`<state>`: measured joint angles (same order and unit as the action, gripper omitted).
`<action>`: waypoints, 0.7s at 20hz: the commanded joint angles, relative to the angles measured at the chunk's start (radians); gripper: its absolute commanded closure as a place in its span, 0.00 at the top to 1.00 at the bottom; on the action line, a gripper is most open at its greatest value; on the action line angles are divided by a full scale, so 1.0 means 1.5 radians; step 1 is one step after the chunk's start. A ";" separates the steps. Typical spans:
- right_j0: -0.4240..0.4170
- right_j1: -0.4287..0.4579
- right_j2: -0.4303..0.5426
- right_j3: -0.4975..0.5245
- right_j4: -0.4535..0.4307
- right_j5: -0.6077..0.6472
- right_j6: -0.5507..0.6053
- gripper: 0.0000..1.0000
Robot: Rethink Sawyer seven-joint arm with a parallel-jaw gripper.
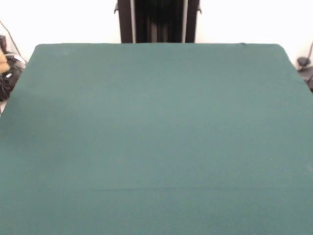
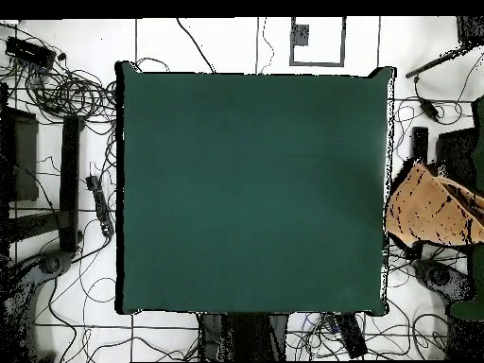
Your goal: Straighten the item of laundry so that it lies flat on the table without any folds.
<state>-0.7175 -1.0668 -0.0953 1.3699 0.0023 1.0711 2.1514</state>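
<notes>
On the table [image 1: 156,137] you have only the dark green felt-like cover, flat and even from the far edge to the near one, with a faint straight seam line across it low in the front view. From overhead, the table [image 2: 255,189] fills the middle of the picture as a near-square green field with rounded corners. The only tan, golden-orange thing you can find is off the table: a crumpled-looking tan shape [image 2: 430,203] just beside the table's right edge in the overhead view, about halfway along that side, crossed by dark lines. It may be the item of laundry, but you cannot tell this for certain. In the front view a small yellowish patch [image 1: 3,62] shows at the left border, beside the table's far left corner. The robot's black pedestal [image 1: 159,22] stands behind the far edge in the front view, and its base [image 2: 248,338] shows at the table's bottom edge from overhead. The end effector shows in neither view, so you cannot tell how its fingers stand. Loose black cables [image 2: 71,90] lie coiled on the white floor [image 2: 217,43] round the table.
</notes>
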 commanded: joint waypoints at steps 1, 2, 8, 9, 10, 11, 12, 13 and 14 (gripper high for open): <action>-0.014 0.017 0.104 0.148 -0.003 -0.049 -0.217 0.00; -0.015 0.016 0.107 0.155 -0.003 -0.062 -0.211 0.00; -0.021 0.020 0.120 0.189 -0.005 -0.115 -0.173 0.00; -0.023 0.023 0.124 0.198 -0.003 -0.133 -0.167 0.00; -0.025 0.027 0.130 0.207 -0.003 -0.155 -0.162 0.00; -0.028 0.030 0.135 0.216 -0.002 -0.173 -0.159 0.00; -0.031 0.034 0.140 0.223 0.001 -0.184 -0.155 0.00; -0.035 0.037 0.145 0.228 0.000 -0.195 -0.153 0.00; -0.038 0.039 0.150 0.233 -0.002 -0.207 -0.152 0.00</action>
<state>-0.7823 -1.0659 -0.0341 1.4835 0.0019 0.9017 2.1514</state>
